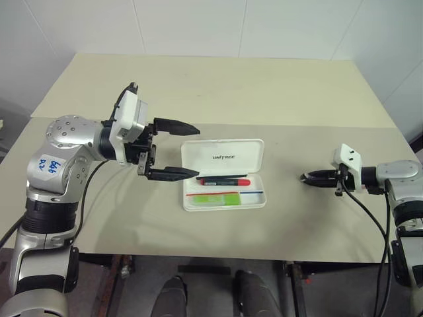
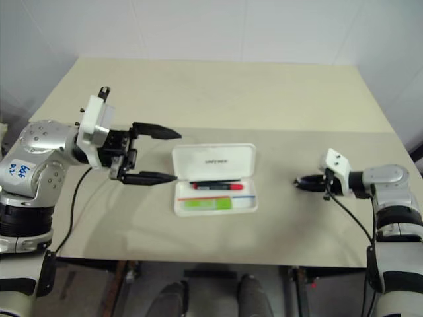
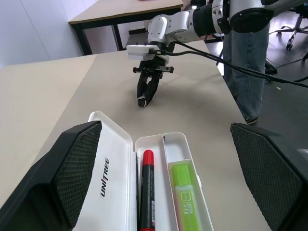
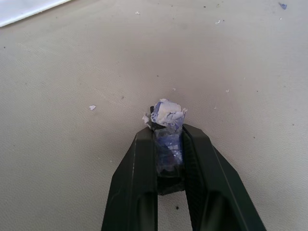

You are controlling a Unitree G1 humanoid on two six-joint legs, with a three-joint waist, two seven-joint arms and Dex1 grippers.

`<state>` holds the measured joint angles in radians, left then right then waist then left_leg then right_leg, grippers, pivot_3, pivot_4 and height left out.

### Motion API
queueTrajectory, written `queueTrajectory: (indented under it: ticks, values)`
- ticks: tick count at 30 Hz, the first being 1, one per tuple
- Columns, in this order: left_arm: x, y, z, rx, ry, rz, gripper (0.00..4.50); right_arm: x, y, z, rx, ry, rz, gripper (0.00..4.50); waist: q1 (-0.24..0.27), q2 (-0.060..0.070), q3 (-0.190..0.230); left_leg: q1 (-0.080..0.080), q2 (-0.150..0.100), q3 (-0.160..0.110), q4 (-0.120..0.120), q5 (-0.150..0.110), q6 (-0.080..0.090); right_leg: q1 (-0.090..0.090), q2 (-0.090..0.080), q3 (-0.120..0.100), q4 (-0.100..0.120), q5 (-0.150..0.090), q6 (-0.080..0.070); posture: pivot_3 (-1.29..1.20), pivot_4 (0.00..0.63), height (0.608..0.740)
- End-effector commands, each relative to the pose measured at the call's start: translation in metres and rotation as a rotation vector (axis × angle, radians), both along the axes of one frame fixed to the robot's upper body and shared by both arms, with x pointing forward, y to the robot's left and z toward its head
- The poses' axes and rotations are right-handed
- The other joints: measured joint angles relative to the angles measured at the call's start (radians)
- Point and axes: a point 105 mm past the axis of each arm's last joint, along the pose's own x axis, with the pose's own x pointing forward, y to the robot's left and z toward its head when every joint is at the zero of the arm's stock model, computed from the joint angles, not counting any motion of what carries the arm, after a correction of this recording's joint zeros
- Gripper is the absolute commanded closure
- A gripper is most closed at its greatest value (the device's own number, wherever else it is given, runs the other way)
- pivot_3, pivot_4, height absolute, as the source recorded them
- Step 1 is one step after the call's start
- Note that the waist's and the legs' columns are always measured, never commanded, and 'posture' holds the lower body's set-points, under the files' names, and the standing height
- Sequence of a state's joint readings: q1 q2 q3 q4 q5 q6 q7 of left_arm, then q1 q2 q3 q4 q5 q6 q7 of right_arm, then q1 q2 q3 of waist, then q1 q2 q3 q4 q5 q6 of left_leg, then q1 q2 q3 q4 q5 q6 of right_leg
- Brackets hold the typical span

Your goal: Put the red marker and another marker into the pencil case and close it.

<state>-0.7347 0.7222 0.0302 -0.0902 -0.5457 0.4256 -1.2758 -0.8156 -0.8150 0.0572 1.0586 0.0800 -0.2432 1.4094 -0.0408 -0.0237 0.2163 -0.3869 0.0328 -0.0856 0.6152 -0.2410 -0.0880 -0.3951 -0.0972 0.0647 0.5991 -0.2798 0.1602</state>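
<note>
**Both markers in, lid yet to shut**

The white hard-plastic pencil case lies open mid-desk, the slim black red-capped marker and the chunky lime-green highlighter already inside. Closing appears to be the step in hand: the left pincer, spread wide, hovers beside the raised lid and would need to swing it down. The right pincer, well apart, pinches a crumpled bluish scrap. The beige desk stands before a white wall.

"UNITREE" in dark letters on the pencil case lid.
</note>
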Motion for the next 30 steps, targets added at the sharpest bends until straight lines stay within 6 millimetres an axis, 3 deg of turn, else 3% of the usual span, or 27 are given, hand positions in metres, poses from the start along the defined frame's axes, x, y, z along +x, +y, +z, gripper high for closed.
queueTrajectory:
  ticks: [1,3,5,7,12,15,22,30]
  values:
    - [0.003,0.008,0.001,-0.007,-0.035,0.024,0.00,0.006,0.008,0.019,0.010,-0.089,0.026,4.12,-0.004,0.000,0.000,0.000,0.000,0.000,0.000,0.000,0.000,0.000,0.000,0.000,0.000,0.000,0.000,0.00,0.150,0.740]
    - [0.004,0.016,-0.007,0.014,-0.030,0.047,0.00,0.007,0.025,0.038,0.057,-0.149,0.095,4.12,-0.013,0.001,0.000,0.000,0.000,0.000,0.000,0.000,0.000,-0.001,0.000,0.000,0.000,0.000,0.000,0.00,0.150,0.740]
    - [0.004,0.025,-0.017,0.029,-0.010,0.076,0.00,0.000,0.055,0.062,0.117,-0.212,0.208,4.12,-0.020,0.002,0.001,0.000,0.000,0.000,-0.001,0.000,0.000,-0.001,0.000,0.001,0.001,0.000,0.000,0.00,0.150,0.740]
    - [0.003,0.029,-0.021,0.036,-0.002,0.088,0.00,-0.010,0.070,0.071,0.146,-0.221,0.259,4.12,-0.021,0.002,0.001,0.000,0.000,0.000,-0.002,0.000,0.000,-0.003,0.000,0.001,0.004,-0.002,-0.001,0.00,0.150,0.740]
    - [0.000,0.037,-0.036,0.045,0.028,0.127,0.00,-0.047,0.124,0.061,0.191,-0.168,0.417,4.12,0.000,0.002,0.001,-0.001,0.000,-0.001,-0.001,0.000,0.000,-0.003,0.000,0.001,0.006,-0.004,-0.001,0.00,0.150,0.740]
    - [-0.001,0.036,-0.040,0.054,0.030,0.127,0.00,-0.060,0.142,0.045,0.194,-0.115,0.464,4.12,0.011,0.001,0.001,-0.001,0.000,-0.001,0.000,-0.001,0.000,-0.004,0.000,0.001,0.007,-0.004,-0.001,0.00,0.150,0.740]
    - [-0.001,0.031,-0.040,0.049,0.029,0.116,0.00,-0.062,0.148,0.014,0.160,-0.041,0.449,4.12,0.012,0.001,0.001,-0.001,0.000,-0.001,0.000,-0.001,0.000,-0.003,0.000,0.001,0.007,-0.003,-0.002,0.00,0.150,0.740]
    - [-0.003,0.028,-0.040,0.044,0.029,0.109,0.00,-0.052,0.145,0.006,0.143,-0.030,0.415,4.12,0.010,0.001,0.001,-0.001,0.000,-0.001,0.000,-0.001,0.000,-0.003,0.000,0.001,0.007,-0.003,-0.002,0.00,0.150,0.740]
